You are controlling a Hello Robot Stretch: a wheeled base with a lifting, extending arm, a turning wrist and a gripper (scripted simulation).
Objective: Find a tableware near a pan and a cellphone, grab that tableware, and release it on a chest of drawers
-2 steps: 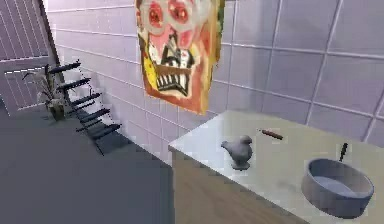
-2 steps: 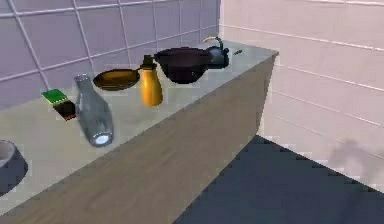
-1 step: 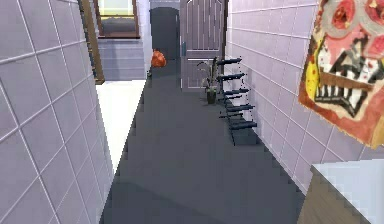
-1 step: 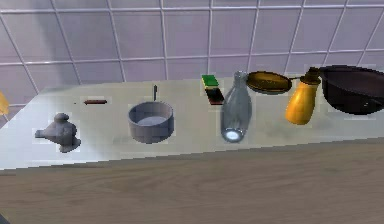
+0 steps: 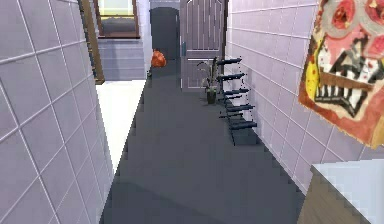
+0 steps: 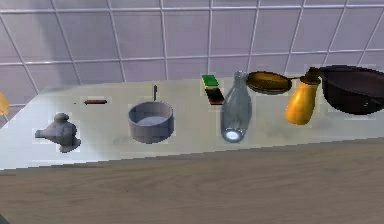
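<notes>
Robot's sitting side-on to the kitchen counter [image 6: 190, 185], and I'd say the job right now is picking out the right tableware and squaring up to it.

In the arm side view, nearest the front edge there's a grey figurine-ish thing [image 6: 58, 132] at lower left. A round grey bowl [image 6: 151, 124] sits left of centre with a thin stick [image 6: 155, 92] poking up behind it, and a clear glass bottle [image 6: 235, 108] is about dead centre. Farther back, a small dark flat slab [image 6: 96, 101] at upper left could be the cellphone. Then come a green sponge [image 6: 210, 88], a flat brownish dish [image 6: 268, 82], an orange vase [image 6: 301, 102] and a dark pan [image 6: 352, 88] at the upper right edge.

My guess is the target is either the dish, just beside the pan, or the bowl, near the slab. Honestly can't call it, so I'd settle that before any reach.

After that, roll the base along the counter until the chosen piece sits just right of the frame's middle. If it's the dish, the bottle and vase flank it and look tippy, so come in high and drop straight down.

Arm pose and gripper state: can't tell from where I'm standing, nor whether it's carrying anything.

The forward view has a pale counter corner [image 5: 350, 190] at lower right, then a painting [image 5: 350, 60] on the right wall. Past that are black steps [image 5: 235, 100] mid-frame and an orange ball [image 5: 158, 60] by the far door [image 5: 203, 40].
</notes>
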